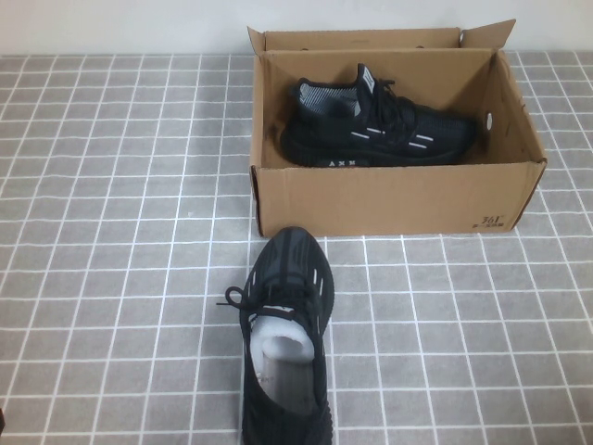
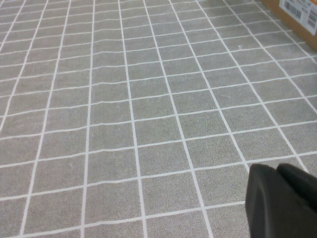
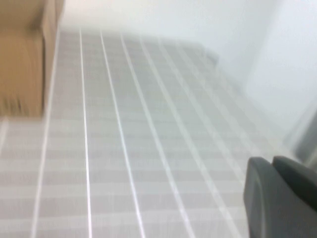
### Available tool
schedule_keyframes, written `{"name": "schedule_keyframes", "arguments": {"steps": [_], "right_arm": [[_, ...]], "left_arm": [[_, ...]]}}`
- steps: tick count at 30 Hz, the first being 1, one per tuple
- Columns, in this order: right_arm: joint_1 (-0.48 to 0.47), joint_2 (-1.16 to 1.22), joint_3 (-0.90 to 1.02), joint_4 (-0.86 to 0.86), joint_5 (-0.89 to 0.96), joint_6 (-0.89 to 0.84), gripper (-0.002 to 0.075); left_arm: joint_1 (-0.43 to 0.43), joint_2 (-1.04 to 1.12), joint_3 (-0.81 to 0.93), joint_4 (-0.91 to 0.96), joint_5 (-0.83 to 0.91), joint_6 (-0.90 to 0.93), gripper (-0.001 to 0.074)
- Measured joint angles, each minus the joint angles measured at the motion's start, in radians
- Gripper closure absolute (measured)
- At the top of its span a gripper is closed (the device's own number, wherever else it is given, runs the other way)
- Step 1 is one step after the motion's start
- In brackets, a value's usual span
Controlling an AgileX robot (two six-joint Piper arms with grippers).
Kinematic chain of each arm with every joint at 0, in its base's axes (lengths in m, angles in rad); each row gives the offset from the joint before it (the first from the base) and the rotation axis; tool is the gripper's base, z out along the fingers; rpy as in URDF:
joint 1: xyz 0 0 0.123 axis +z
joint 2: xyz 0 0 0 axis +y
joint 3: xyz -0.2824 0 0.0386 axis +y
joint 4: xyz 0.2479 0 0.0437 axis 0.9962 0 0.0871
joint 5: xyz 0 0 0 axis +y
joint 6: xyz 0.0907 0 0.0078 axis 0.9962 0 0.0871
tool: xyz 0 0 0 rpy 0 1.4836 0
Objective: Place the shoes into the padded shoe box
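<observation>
The brown cardboard shoe box [image 1: 398,197] stands open at the back middle of the table, with "361" printed on its front wall. One black sneaker [image 1: 380,125] lies on its side inside it. The other black sneaker [image 1: 283,334] stands on the table in front of the box, toe toward the box, with white paper stuffing inside. Neither arm shows in the high view. My left gripper [image 2: 276,168] is shut and empty above bare tablecloth. My right gripper [image 3: 271,161] is shut and empty, to the right of the box [image 3: 25,54].
A grey tablecloth with a white grid [image 1: 120,232] covers the table. A white wall runs behind the box. A corner of the box with a barcode label [image 2: 297,12] shows in the left wrist view.
</observation>
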Motion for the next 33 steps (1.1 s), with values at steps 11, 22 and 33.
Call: {"name": "schedule_keyframes", "arguments": {"steps": [11, 22, 33], "right_arm": [[-0.010, -0.007, 0.105, 0.014, 0.034, 0.049, 0.0734], [-0.010, -0.007, 0.105, 0.014, 0.034, 0.051, 0.0734], [-0.010, -0.007, 0.105, 0.015, 0.034, 0.051, 0.0734]], "left_arm": [[0.000, 0.000, 0.000, 0.000, 0.000, 0.000, 0.0738], [0.000, 0.000, 0.000, 0.000, 0.000, 0.000, 0.0738], [0.000, 0.000, 0.000, 0.000, 0.000, 0.000, 0.0738]]}}
